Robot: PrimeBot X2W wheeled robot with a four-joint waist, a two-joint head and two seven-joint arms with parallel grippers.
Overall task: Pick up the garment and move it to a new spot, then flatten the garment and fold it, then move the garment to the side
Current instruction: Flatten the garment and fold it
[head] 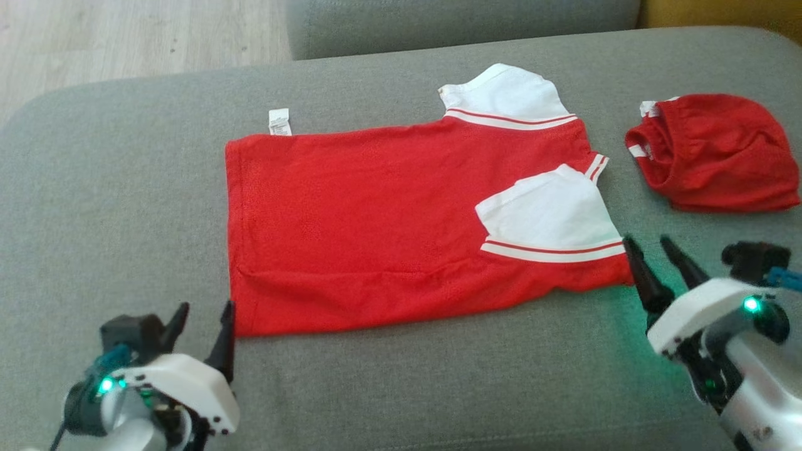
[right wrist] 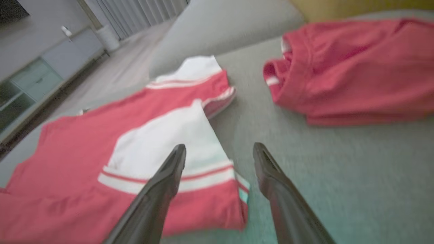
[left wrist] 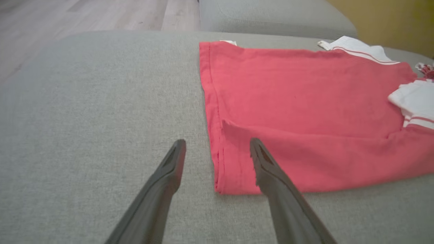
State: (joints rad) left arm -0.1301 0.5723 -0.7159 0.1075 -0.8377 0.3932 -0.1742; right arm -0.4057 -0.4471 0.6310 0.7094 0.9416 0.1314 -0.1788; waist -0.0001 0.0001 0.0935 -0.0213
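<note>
The garment [head: 376,213] is a red shirt with white sleeves, lying flat on the grey sofa cushion [head: 125,188], its near edge folded over with one white sleeve [head: 551,216] on top. My left gripper [head: 203,313] stands open at the shirt's near left corner [left wrist: 220,183], fingers straddling the hem with nothing between them. Open too, my right gripper [head: 645,241] hovers just off the shirt's near right corner [right wrist: 237,210], beside the folded sleeve [right wrist: 162,149].
A second red garment [head: 714,153] lies bunched at the right of the cushion [right wrist: 352,67]. The cushion's back edge meets another grey cushion [head: 451,22]. Wooden floor [head: 125,37] lies beyond on the far left. A cabinet [right wrist: 37,78] stands across the room.
</note>
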